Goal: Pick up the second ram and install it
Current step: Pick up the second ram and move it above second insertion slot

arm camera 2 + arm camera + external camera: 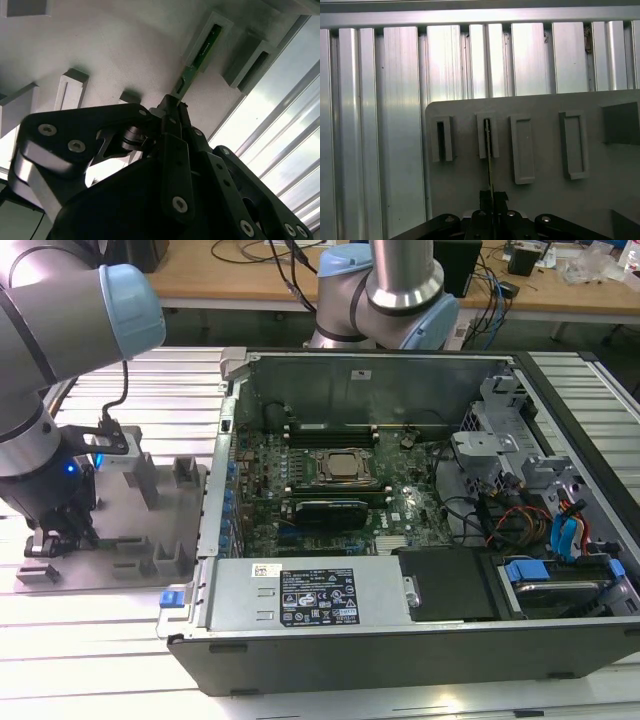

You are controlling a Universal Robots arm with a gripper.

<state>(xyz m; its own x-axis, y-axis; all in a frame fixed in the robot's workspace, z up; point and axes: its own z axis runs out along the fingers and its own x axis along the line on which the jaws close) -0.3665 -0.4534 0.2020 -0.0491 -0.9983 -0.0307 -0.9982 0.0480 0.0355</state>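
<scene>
Reaching arm, exterior view: one grey arm [40,350] with pale blue joint caps bends down, and its black gripper [60,532] stands over the tray.
Tray, exterior view: one flat, matte grey plastic tray [150,540] with blocky upright holders lies on the ribbed aluminium table [100,660].
Computer case, exterior view: one open dark metal computer case [300,665] sits just beside the tray, on the exterior view's right.
Second ram, second wrist view: one thin green second ram [200,55] stands on the tray, its far end sunk in a slotted holder [215,22].
Fingers, second wrist view: two black fingers [172,125] are pressed together on the stick's near end, and the gripper [173,102] pinches it there.
Holders, first wrist view: four hollow rectangular holders [522,148] stand in a row on the tray [455,190].
Second ram, first wrist view: seen edge-on, the second ram [489,165] runs as a thin line from one holder in the row to the gripper [491,196].
Table, first wrist view: shiny grooved slats of the table [395,125] lie beyond the tray's rounded corner.
</scene>
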